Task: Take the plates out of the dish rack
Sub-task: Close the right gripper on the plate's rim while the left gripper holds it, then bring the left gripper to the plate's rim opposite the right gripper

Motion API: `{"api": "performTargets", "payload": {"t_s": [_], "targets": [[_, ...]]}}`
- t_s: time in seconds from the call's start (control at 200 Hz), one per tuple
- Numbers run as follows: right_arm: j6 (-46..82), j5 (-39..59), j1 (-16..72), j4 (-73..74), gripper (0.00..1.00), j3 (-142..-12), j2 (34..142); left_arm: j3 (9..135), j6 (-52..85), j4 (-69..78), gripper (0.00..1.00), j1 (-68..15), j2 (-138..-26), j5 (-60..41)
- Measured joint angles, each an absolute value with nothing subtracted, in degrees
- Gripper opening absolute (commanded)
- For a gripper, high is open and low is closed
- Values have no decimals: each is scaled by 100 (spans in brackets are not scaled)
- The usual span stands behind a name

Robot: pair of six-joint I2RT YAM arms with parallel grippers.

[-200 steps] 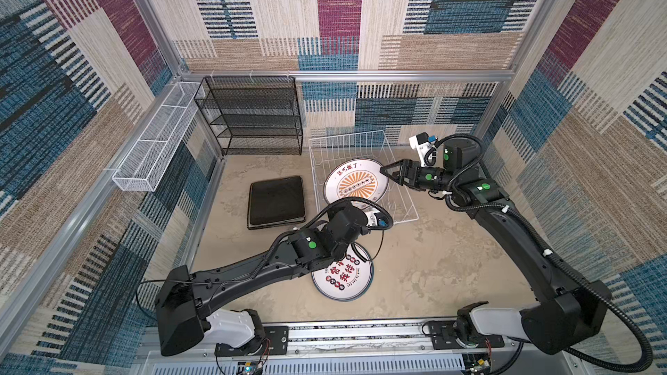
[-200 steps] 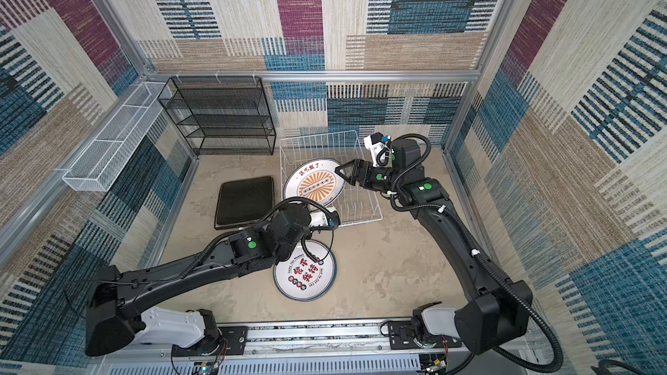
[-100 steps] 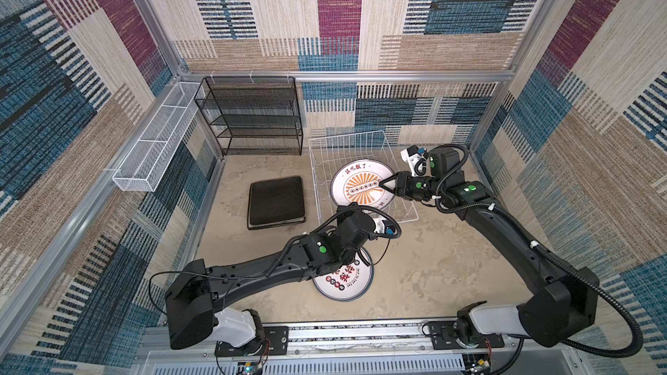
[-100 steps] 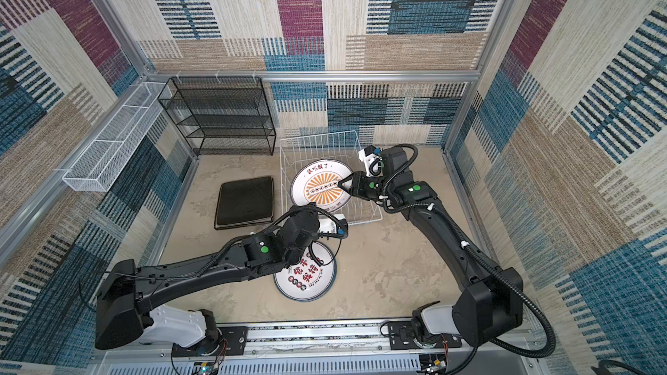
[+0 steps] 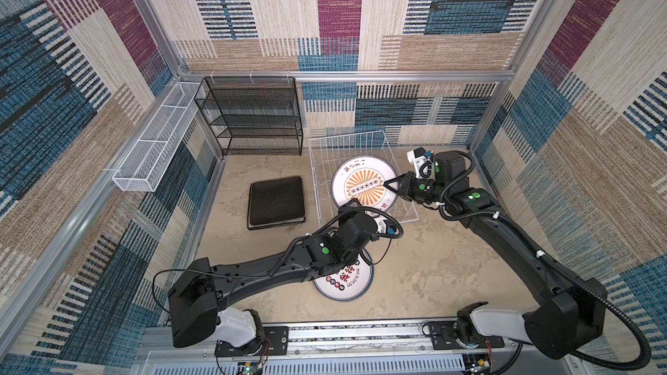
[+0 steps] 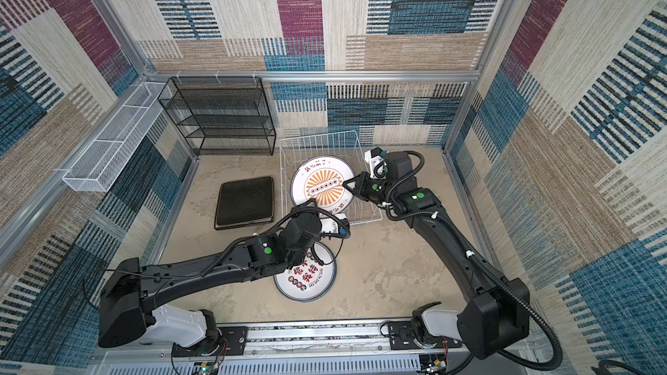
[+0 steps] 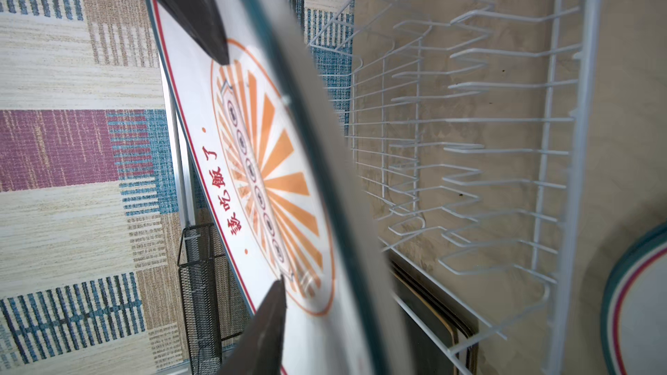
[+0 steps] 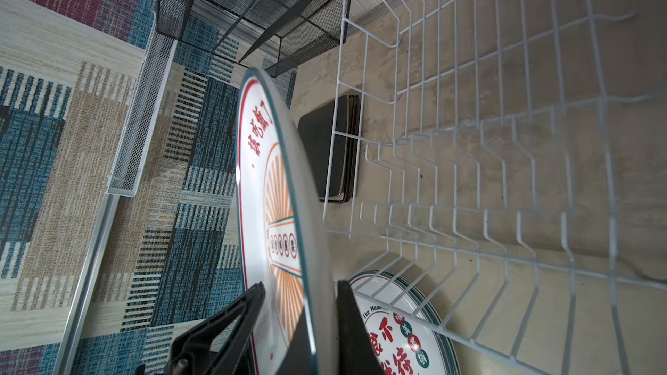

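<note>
right jaws clamped on orange plate (image 5: 362, 185) | left jaws parted, empty | could get snagged on dish rack (image 5: 347, 146) tines if tilted

the left arm (image 5: 270, 268) lies low and long from its near base toward the middle, its wrist pointing to the far side, and its jaws stand apart, both dark fingers (image 7: 187, 9) showing in the left wrist view. the right arm (image 5: 505, 236) climbs from its own base, bends at the elbow and reaches leftward, jaws pinched on the rim of the round plate (image 5: 364, 185).
</note>
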State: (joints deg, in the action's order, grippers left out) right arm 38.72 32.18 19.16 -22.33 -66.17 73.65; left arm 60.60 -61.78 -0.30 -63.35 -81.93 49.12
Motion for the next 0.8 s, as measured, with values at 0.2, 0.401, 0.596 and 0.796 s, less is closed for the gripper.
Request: {"api": "performTargets", "payload": {"t_s": [0.2,0.401,0.596,0.796], "targets": [[3999,3192,1789,-1988,0,-6388,7109,6331,-5660,-224,96,-6484,-8108,4932],[4272,3055,1588,-1538,0,-6208,6866,6672,-4888,-928,100,-6794,-8088,4875],[4394,2768,1496,-1177,0,-6158,6681,7111,-3898,-1765,100,-7004,-7959,4630],[4412,2488,1417,-982,0,-5948,6530,7406,-2362,-2421,100,-7028,-7378,4110]]}}
